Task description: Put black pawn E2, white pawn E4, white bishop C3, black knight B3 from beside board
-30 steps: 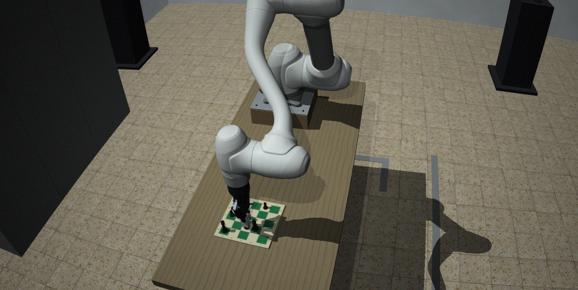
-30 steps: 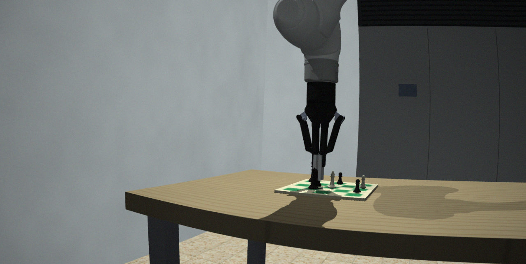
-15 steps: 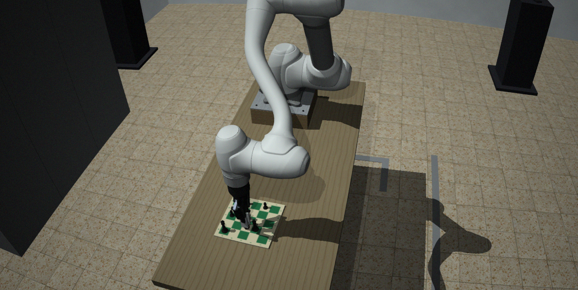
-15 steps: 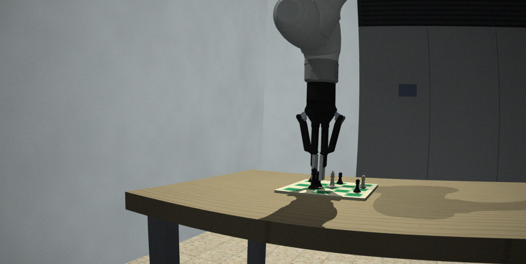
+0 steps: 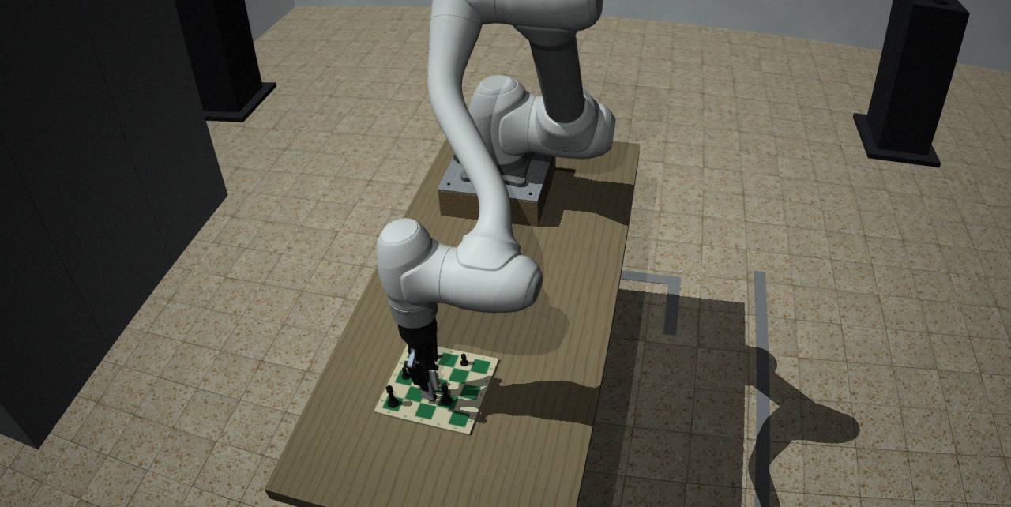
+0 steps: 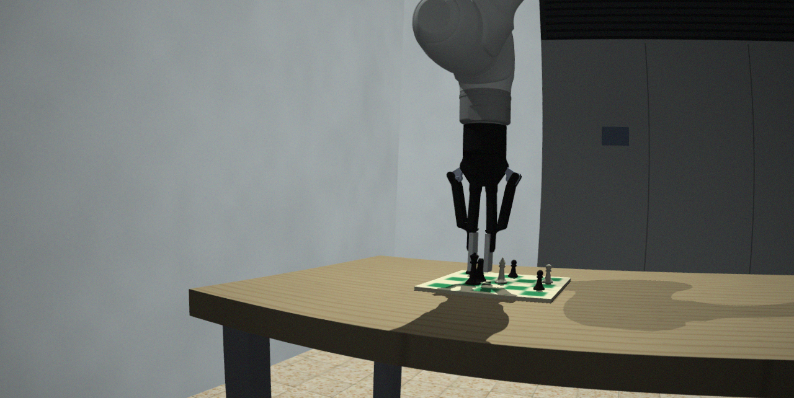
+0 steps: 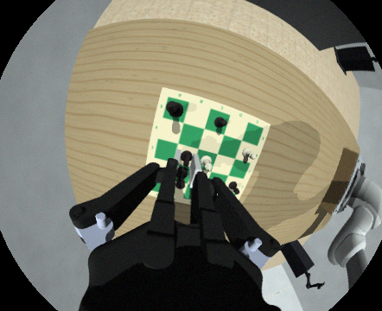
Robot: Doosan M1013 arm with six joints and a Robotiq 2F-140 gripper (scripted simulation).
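- The black two-fingered hand [image 6: 481, 260] hangs fingers-down over the green-and-cream chessboard [image 6: 556, 291], its fingers parted only a little and gripping nothing.
- A dark chess piece [image 6: 480, 270], probably the black knight, stands upright between the fingertips.
- Risk: rising off-centre, a finger could clip and topple it.
- Just beyond, a white piece [image 6: 501, 270] stands close enough to be bumped.

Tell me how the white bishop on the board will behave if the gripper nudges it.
The white bishop stands tall on a narrow base, so a push near its top would probably tip it. It looks rigid. Black pieces stand close, so a fall may hit them.
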